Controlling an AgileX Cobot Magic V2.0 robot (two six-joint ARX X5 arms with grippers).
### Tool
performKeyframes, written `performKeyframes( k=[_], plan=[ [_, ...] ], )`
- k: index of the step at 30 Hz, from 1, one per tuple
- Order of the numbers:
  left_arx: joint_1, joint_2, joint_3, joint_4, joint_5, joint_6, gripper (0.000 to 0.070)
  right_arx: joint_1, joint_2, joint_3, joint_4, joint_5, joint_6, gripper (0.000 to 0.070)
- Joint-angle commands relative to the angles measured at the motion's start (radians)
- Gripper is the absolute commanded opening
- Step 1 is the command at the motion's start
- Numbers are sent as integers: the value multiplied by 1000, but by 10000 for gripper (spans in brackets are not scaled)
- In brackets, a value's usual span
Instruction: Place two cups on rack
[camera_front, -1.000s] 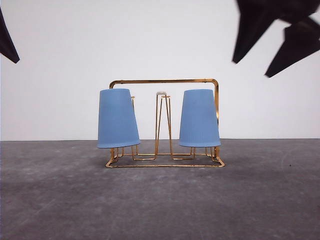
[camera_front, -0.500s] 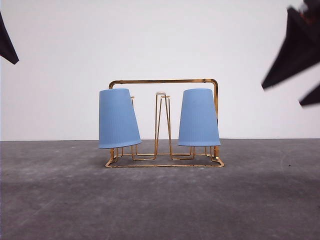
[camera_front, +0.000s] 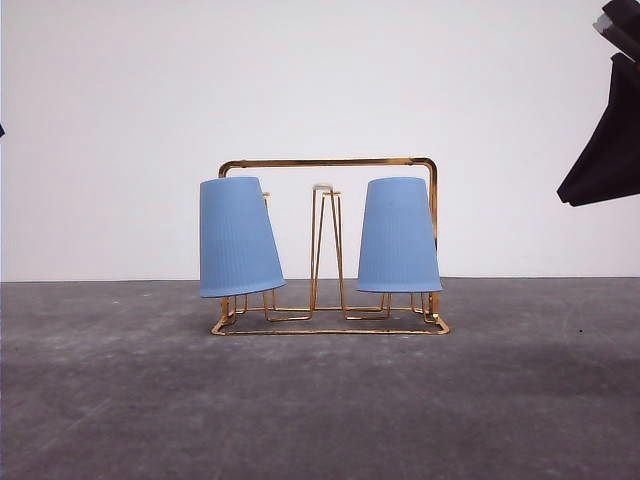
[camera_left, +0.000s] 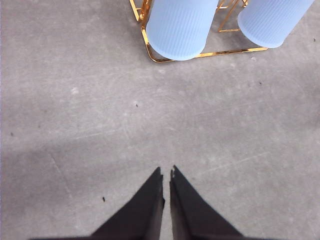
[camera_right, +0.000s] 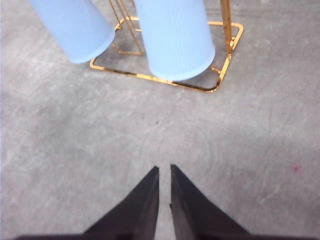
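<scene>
A thin gold-coloured wire rack (camera_front: 388, 316) with a rounded rectangular frame stands at the middle of the grey tabletop (camera_front: 320, 400), in front of a white wall. Two light-blue ribbed plastic tumblers hang upside down on its prongs: the left cup (camera_front: 239, 237) leans slightly, the right cup (camera_front: 399, 236) sits straighter. A white-tipped centre prong (camera_front: 323, 187) stands bare between them.

The left claw (camera_left: 166, 174) hangs over bare tabletop on the near side of the rack, its dark fingers pressed nearly together and holding nothing. The right claw (camera_right: 164, 171) does likewise, empty and closed to a narrow slit.

Both cups appear placed, so the task looks finished. Any next move seems only to call for keeping both arms well clear of the rack.
</scene>
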Motion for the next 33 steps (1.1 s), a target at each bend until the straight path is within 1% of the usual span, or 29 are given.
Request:
performKeyframes(
  k=[1,9,12,15,18,21,24,29,33],
  plan=[
    [-3,3,17,8,0,18,0,5,4,10,13,0,7,32],
    [-3,2,17,8,0,18,0,5,4,10,14,0,7,32],
    [7,-40,-2,24,-5,57,0,5,4,10,14,0,7,32],
    [33,-145,-107,142,-8,79,0,5,4,10,15,0,7,32],
    [84,-295,-279,362,-23,131,0,5,4,10,15,0,7,32],
    [150,-444,-446,568,-37,159,0,5,4,10,15,0,7,32],
    [218,-566,-565,668,-38,160,0,5,4,10,15,0,7,32],
    [292,-694,-675,636,-37,161,0,5,4,10,15,0,7,32],
    [307,-758,-736,608,-38,161,0,5,4,10,15,0,7,32]
  ],
)
